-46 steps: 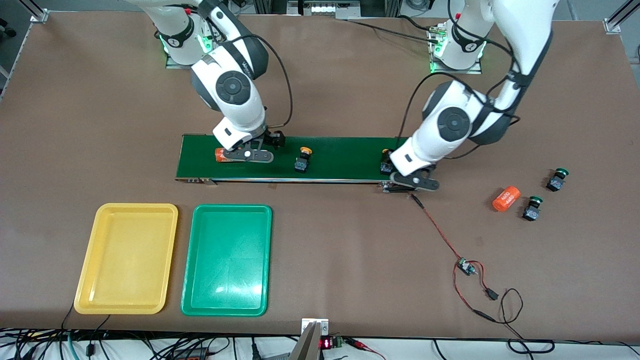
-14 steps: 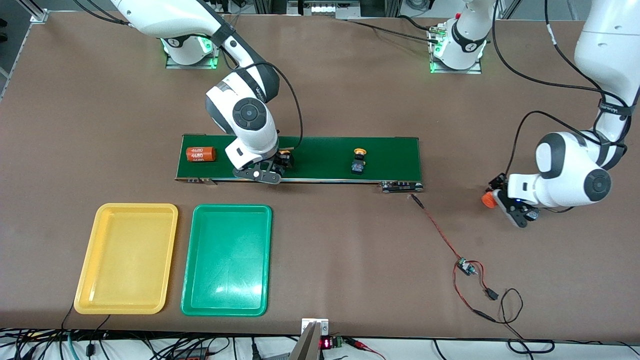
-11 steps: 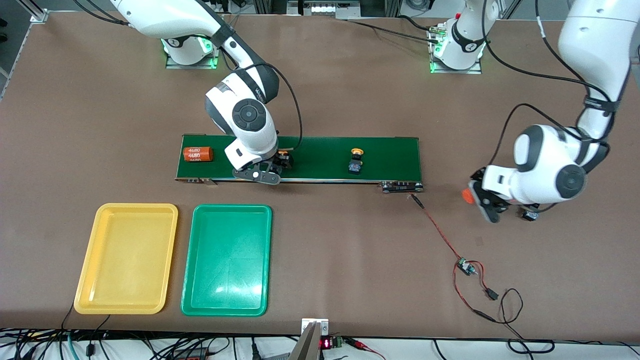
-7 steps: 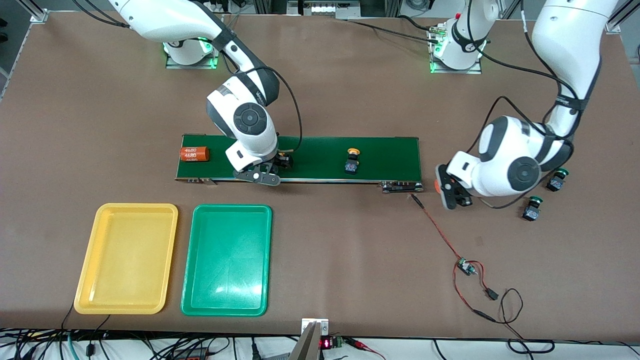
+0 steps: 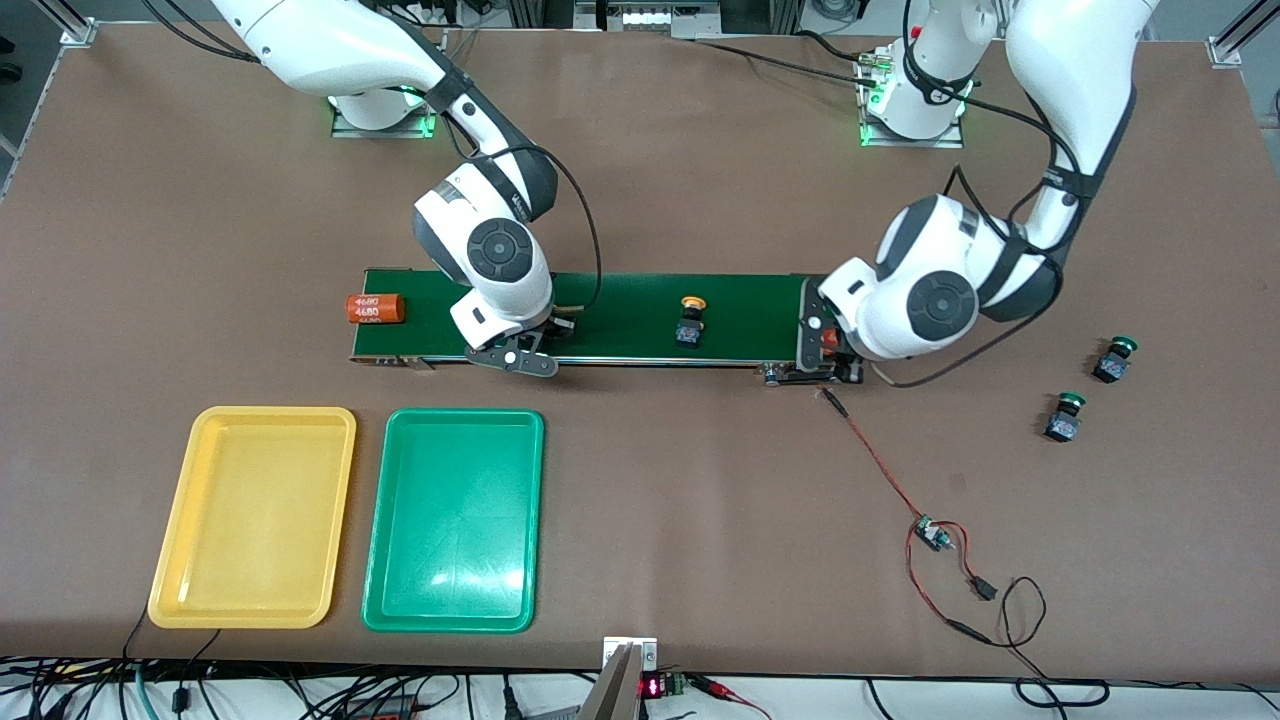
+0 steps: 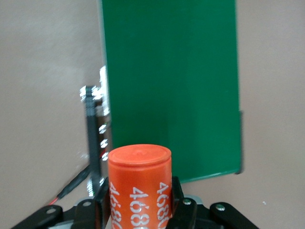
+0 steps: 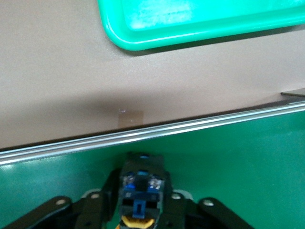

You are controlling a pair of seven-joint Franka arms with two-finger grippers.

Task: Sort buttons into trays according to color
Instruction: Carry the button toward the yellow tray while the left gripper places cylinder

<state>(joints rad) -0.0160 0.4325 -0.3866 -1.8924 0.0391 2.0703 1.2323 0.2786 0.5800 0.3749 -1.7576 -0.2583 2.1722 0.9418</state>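
Note:
My right gripper is low on the green conveyor belt, shut on a yellow button with a black body. A second yellow button stands on the belt's middle. My left gripper is shut on an orange "4680" cylinder, over the belt's end toward the left arm. Two green buttons stand on the table toward the left arm's end. The yellow tray and green tray lie side by side, nearer the front camera than the belt, with nothing in them.
Another orange "4680" cylinder lies at the belt's end toward the right arm. A red and black wire with a small circuit board runs from the belt's metal bracket toward the front camera.
My left arm swung the orange cylinder from beside the green buttons to the belt's end. My right gripper closed on the yellow button. The loose button and cylinder rode toward the right arm's end.

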